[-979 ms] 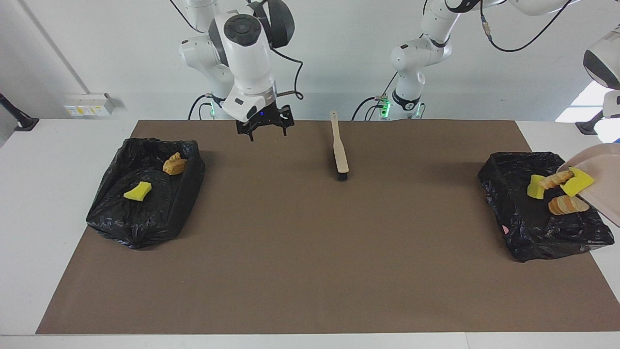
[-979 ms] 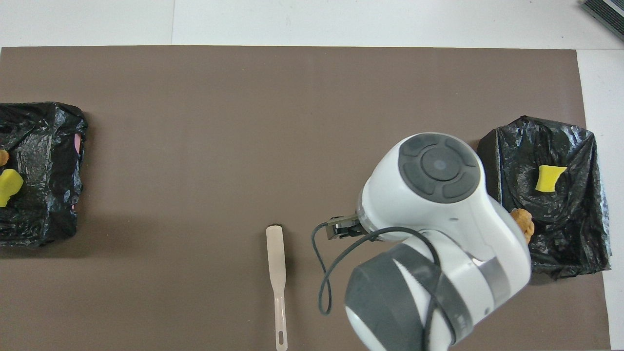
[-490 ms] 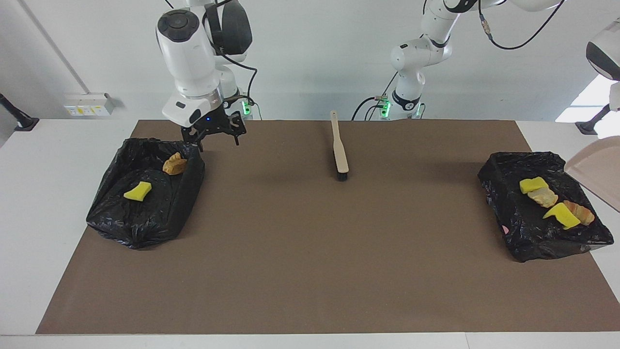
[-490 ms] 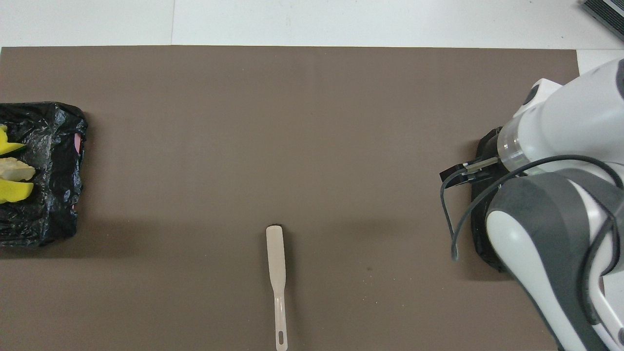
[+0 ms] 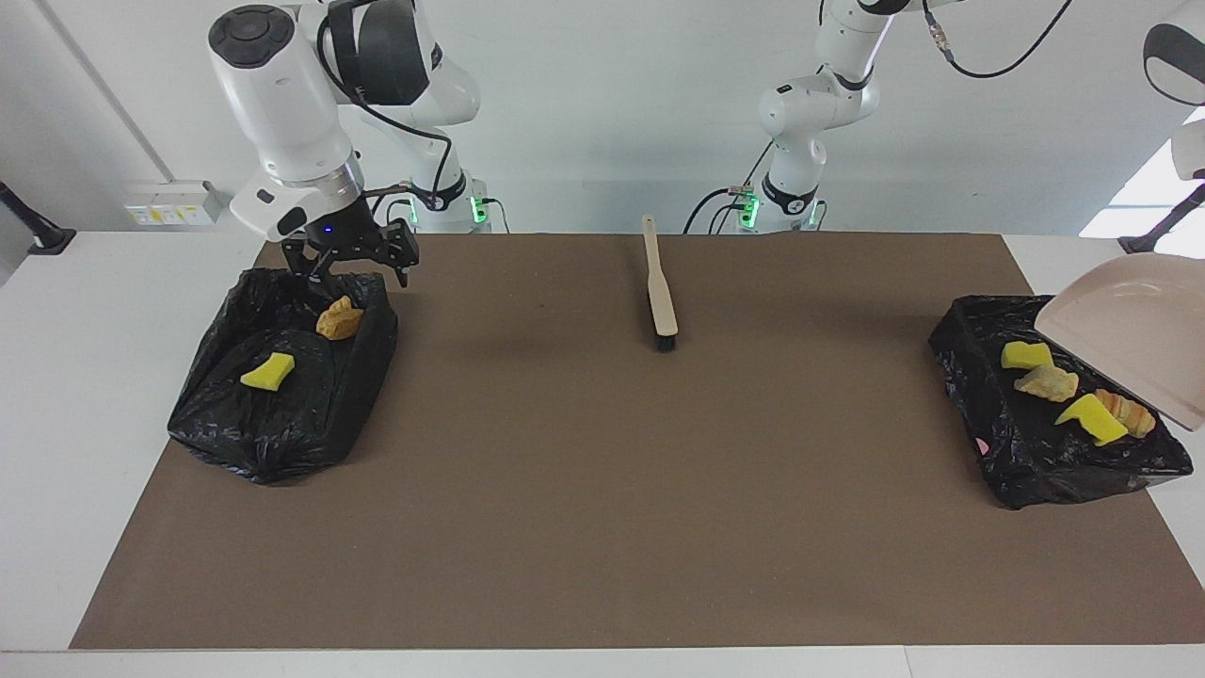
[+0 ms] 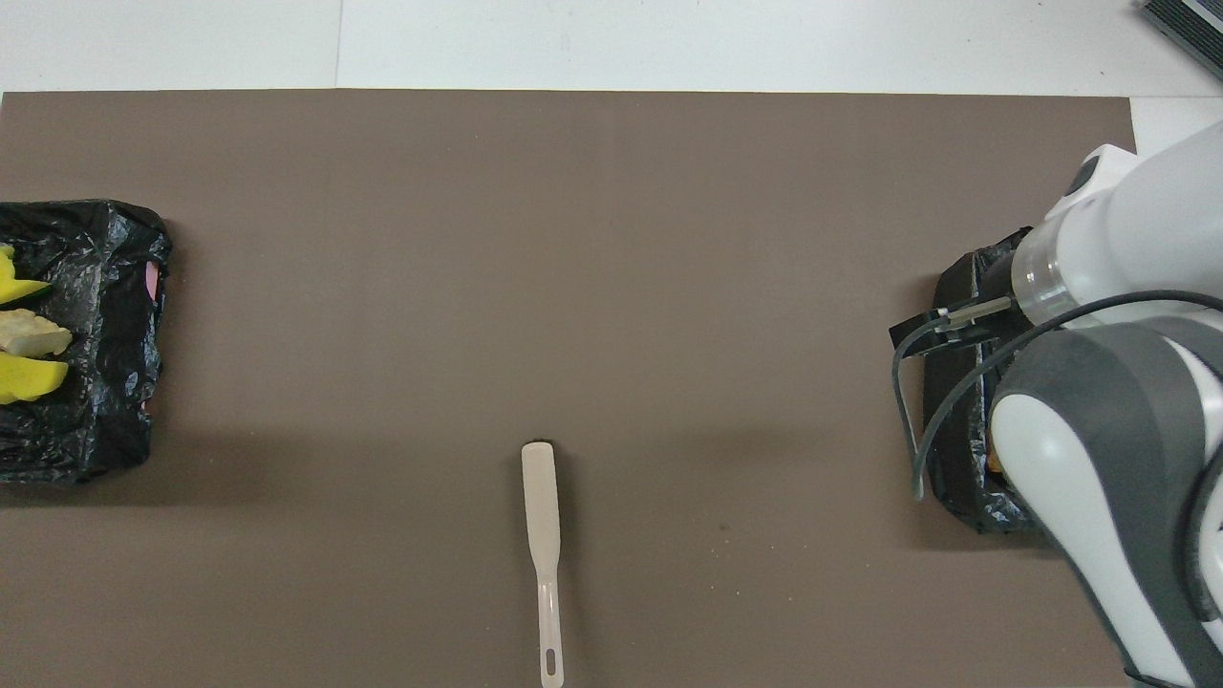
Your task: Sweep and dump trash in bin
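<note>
Now, at the short edge of the bench (image 5: pixel 94 424) by the left arm, the bin (image 5: pixel 998 452) sits under the tilted dustpan (image 5: pixel 1130 330), with four pieces of trash (image 5: pixel 1047 381) lying in it just below the pan's lip. The left pincer is out of frame but closed, I judge on the pan's handle. The brush (image 5: pixel 662 292) lies at the middle of the robots' edge, long axis pointing away from them. The right pincer (image 5: pixel 350 268), fingers apart and empty, hovers over the other bin (image 5: pixel 273 433), which holds two more pieces.
</note>
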